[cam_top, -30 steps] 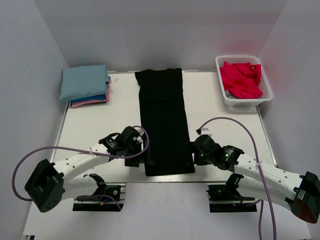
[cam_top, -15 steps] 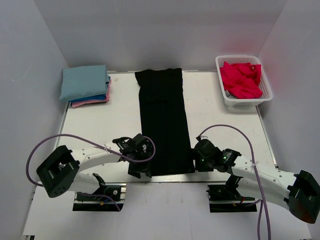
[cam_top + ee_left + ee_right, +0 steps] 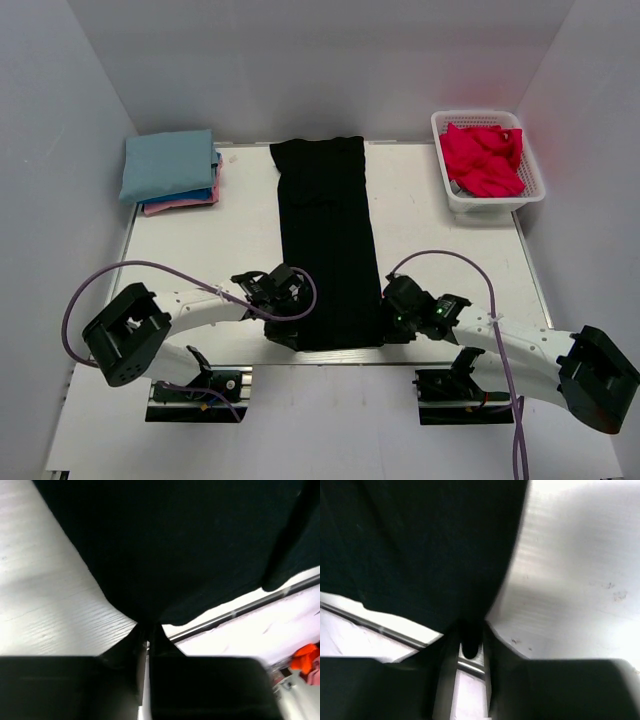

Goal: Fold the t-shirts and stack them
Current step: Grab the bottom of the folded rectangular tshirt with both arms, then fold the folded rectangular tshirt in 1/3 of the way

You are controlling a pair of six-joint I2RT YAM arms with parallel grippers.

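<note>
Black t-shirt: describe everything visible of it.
The black t-shirt is plain, soft-looking dark cloth, folded into a long narrow strip with no sleeves showing. It lies flat down the middle of the white table, running from the far edge to the near edge, with faint creases. Its near left corner is pinched in the left tool, its near right corner in the right tool. Nothing else touches it.
</note>
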